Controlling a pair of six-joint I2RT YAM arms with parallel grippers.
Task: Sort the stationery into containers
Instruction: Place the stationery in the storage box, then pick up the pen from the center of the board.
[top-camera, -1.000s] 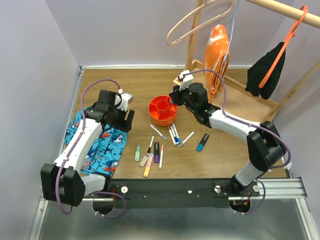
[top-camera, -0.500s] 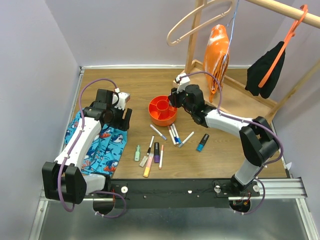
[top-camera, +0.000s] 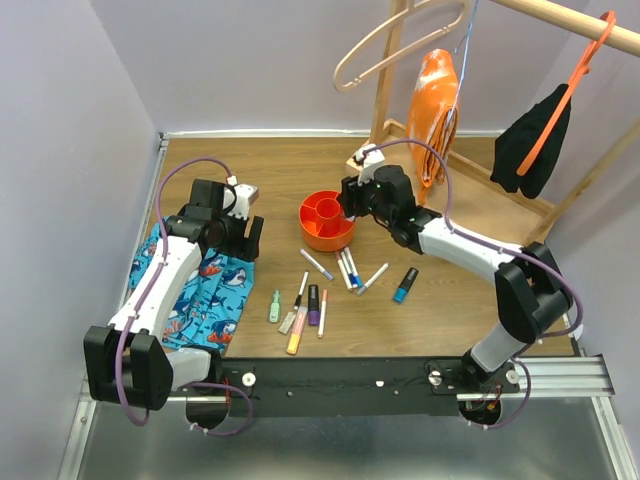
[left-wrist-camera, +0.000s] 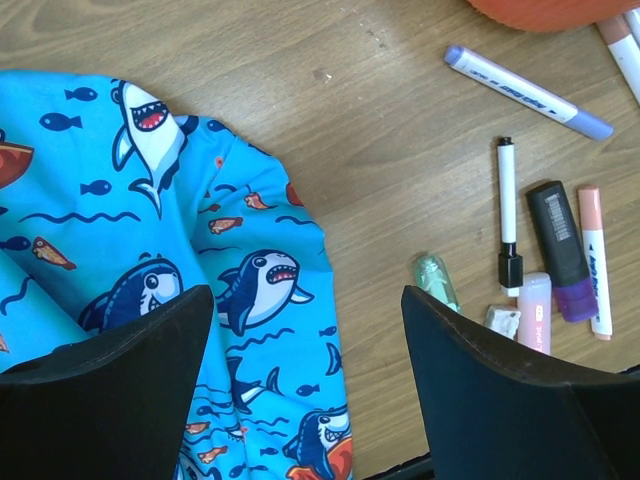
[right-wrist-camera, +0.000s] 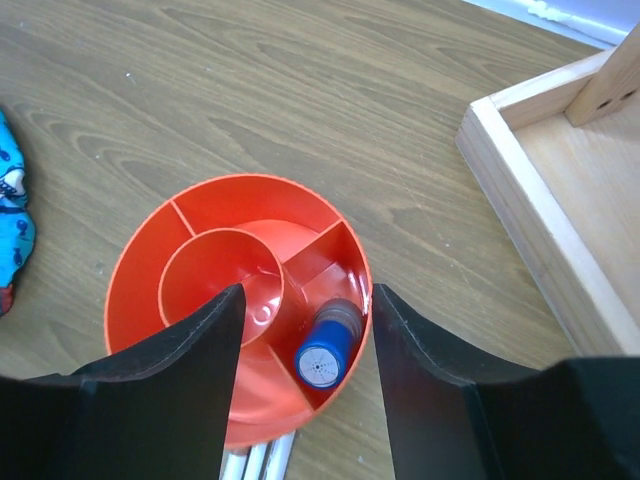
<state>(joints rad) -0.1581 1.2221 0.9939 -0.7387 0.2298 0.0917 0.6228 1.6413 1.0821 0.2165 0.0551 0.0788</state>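
1. The right gripper (right-wrist-camera: 306, 295) hangs directly above the round red-orange plastic bowl (right-wrist-camera: 215, 205), its fingers spread wide and touching nothing.
2. Between those fingers a blue-capped marker (right-wrist-camera: 323, 360) lies tilted in an outer compartment on the bowl's right side. The central cup looks empty.
3. The bowl sits mid-table on the brown wooden tabletop (right-wrist-camera: 300, 80), with the pale wooden rack base (right-wrist-camera: 560, 170) to its far right.
4. The rest of the stationery lies loose on the near side of the bowl. There's a white marker with purple ends (left-wrist-camera: 527, 92), a thin white pen with a black cap (left-wrist-camera: 508, 212), a black-and-purple highlighter (left-wrist-camera: 560, 250), a stubby pale green piece (left-wrist-camera: 437, 280) and a cluster of white-and-blue pens (top-camera: 348, 270).
5. I'd judge all of these light, stiff and smooth. The round barrels will probably roll if nudged, so a pinch across mid-barrel looks safest.
6. Several lie side by side, some nearly touching, so picking one may knock its neighbour.
7. The left gripper (left-wrist-camera: 305, 295) hovers over the right edge of the blue shark-print cloth (left-wrist-camera: 150, 250), with its fingers wide apart and empty.
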